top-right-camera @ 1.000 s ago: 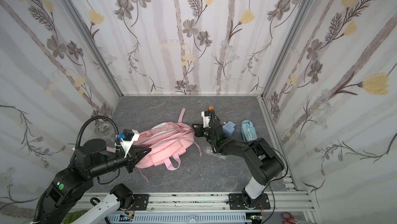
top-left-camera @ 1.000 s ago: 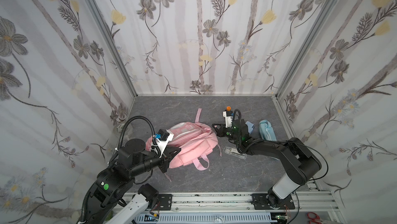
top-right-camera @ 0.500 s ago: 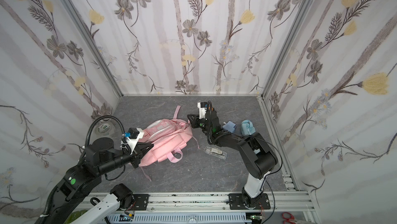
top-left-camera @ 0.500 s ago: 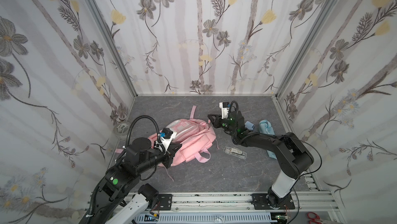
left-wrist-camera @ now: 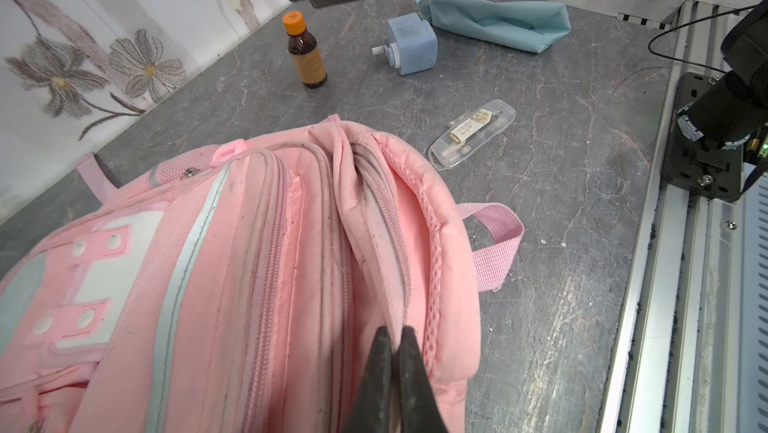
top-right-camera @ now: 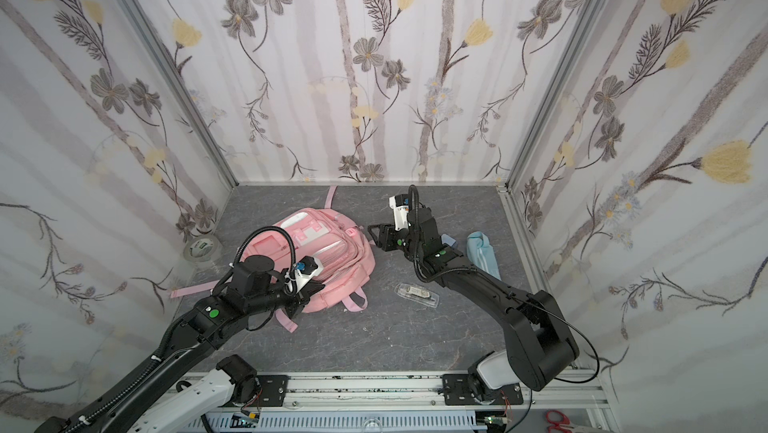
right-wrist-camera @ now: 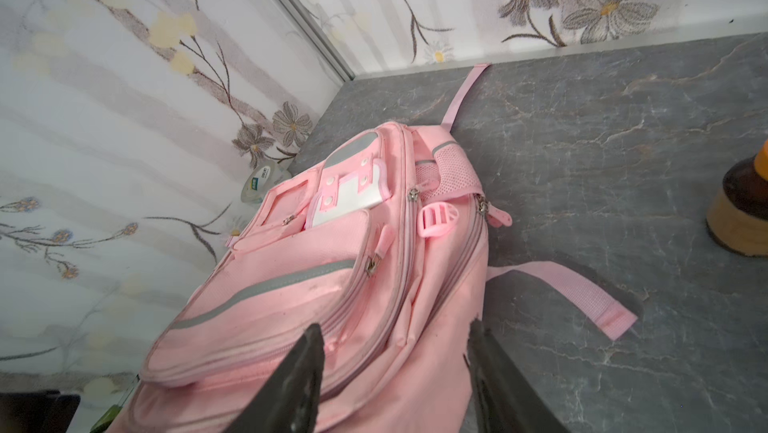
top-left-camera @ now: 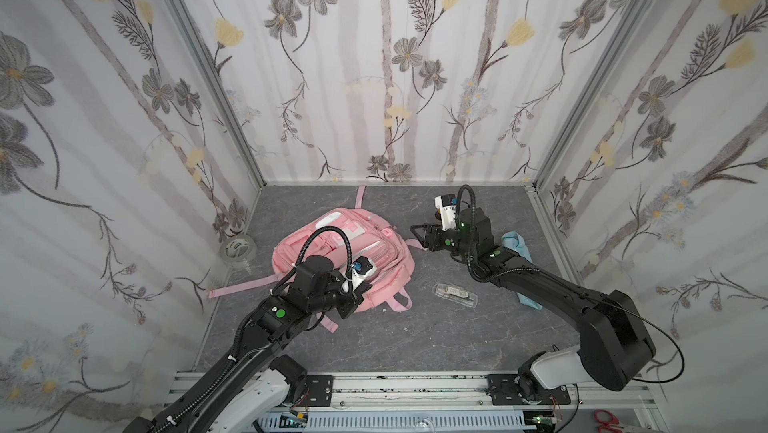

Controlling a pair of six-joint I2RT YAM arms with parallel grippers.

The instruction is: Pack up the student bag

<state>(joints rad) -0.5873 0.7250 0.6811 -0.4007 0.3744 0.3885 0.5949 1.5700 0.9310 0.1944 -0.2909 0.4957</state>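
One student bag [top-left-camera: 386, 260], left pincer [left-wrist-camera: 392, 337] pinching it; right pincer [right-wrist-camera: 395, 325] parted.

Black arms [top-left-camera: 552, 291] bear green dots [top-left-camera: 281, 313] and looped cables [top-left-camera: 328, 230].

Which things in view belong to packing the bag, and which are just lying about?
Likely for the job: large pink fabric backpack; light-blue fabric pouch; clear plastic case; small blue plastic bottle; brown bottle with orange cap.
Probably just lying about: roll of clear tape by the left wall; red-handled scissors beyond the front rail.
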